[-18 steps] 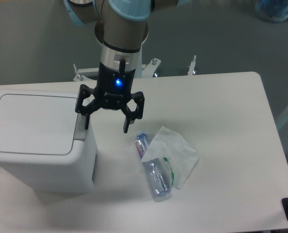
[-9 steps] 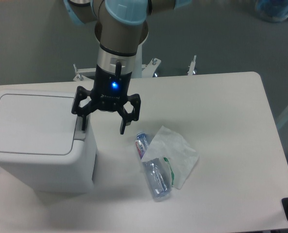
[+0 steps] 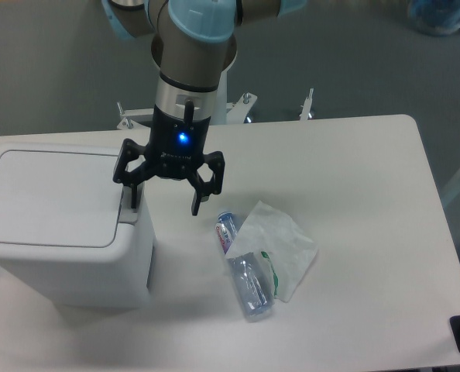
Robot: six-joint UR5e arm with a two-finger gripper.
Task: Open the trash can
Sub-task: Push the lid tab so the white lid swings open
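Above the right edge of the trash can, a black two-finger gripper points downward with its fingers spread wide apart and nothing between them. A small blue light glows on the gripper's body. Its finger on the can side hangs over the grey push-button at the lid's edge; whether the tip touches the button cannot be told from this view. The other finger hangs past the can's side wall, over bare table.

The gripper is mounted on a silver and black wrist, which rises into the arm, a thick grey tube with pale blue caps at the top of the view.

The trash can is a large, boxy white bin with rounded corners. It stands at the left edge of the white table, filling the lower left of the view. Its flat white lid lies closed.

To the right of the can, near the middle of the table, a clear plastic bottle lies on its side. A crumpled white tissue lies against the bottle's right side and partly overlaps it. Both are well apart from the can and below the gripper in the view.

Beyond the table's far edge is grey floor, with some metal fittings at the arm's base.
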